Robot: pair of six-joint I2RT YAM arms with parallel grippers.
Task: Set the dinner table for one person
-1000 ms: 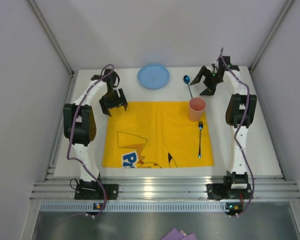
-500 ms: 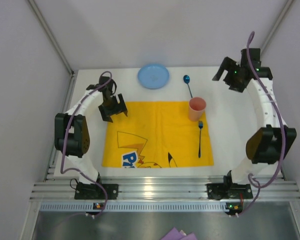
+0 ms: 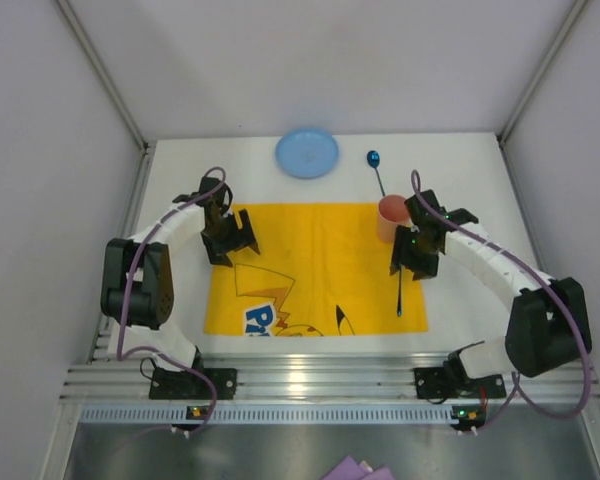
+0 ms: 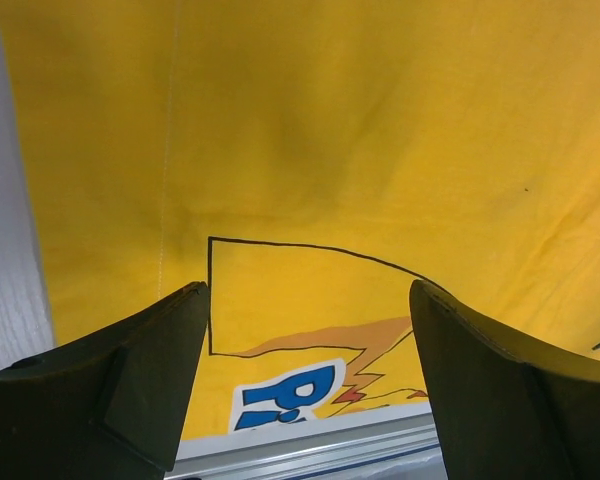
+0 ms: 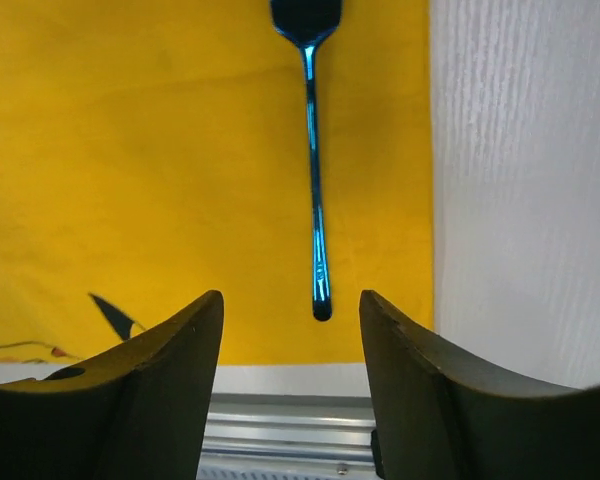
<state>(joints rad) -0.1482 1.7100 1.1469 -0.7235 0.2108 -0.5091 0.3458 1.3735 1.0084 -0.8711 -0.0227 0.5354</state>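
The white dinner table [image 3: 480,180] carries a yellow cartoon placemat [image 3: 315,270]. A blue fork [image 3: 399,295] lies along the mat's right edge, and a pink cup [image 3: 388,212] stands at its far right corner. A blue plate [image 3: 307,152] and a blue spoon [image 3: 376,168] lie on the table beyond the mat. My right gripper [image 3: 412,258] is open and empty, low over the fork's head beside the cup. In the right wrist view the fork [image 5: 315,180] lies ahead of the open gripper [image 5: 290,300]. My left gripper [image 3: 230,238] is open and empty over the mat's far left corner [image 4: 310,150].
An aluminium rail [image 3: 310,380] runs along the table's near edge. White walls close in the left, right and back. Bare table [image 5: 520,180] shows right of the mat, and a narrow strip [image 4: 10,250] left of it.
My right arm has swung from the far right corner in and down over the fork beside the cup. My left gripper has shifted slightly nearer, over the mat's corner.
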